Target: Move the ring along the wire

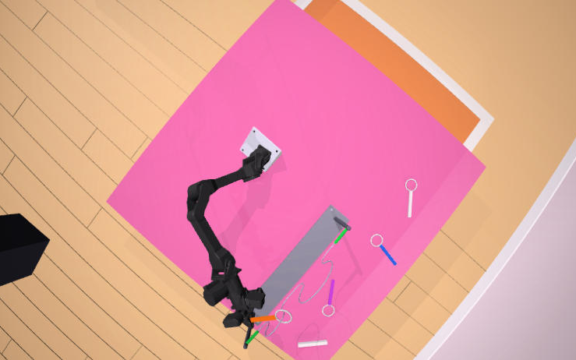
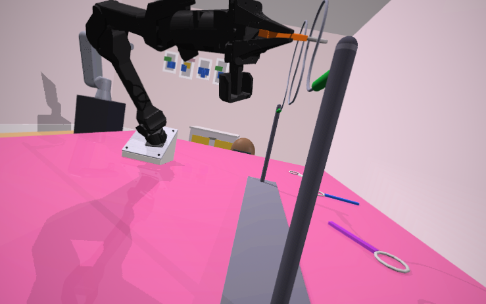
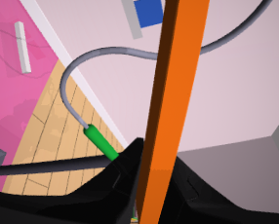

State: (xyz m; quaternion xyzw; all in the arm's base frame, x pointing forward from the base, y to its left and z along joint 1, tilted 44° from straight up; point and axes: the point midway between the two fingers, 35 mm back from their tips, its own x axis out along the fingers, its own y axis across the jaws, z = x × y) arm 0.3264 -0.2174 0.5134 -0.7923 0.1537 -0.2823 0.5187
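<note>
Near post (image 2: 314, 170): pincer (image 2: 275, 35) clamps orange handle (image 2: 276, 35), level.

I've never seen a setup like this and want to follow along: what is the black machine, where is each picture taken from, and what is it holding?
It is one jointed robot arm bolted to a white base on a pink table. One picture looks straight down, one looks from table level, one from a camera on the arm's wrist. Its pincer is closed on the orange handle of a ring, near a post carrying a green-ended wire. Spare rings with blue, purple and white handles lie on the table.
</note>
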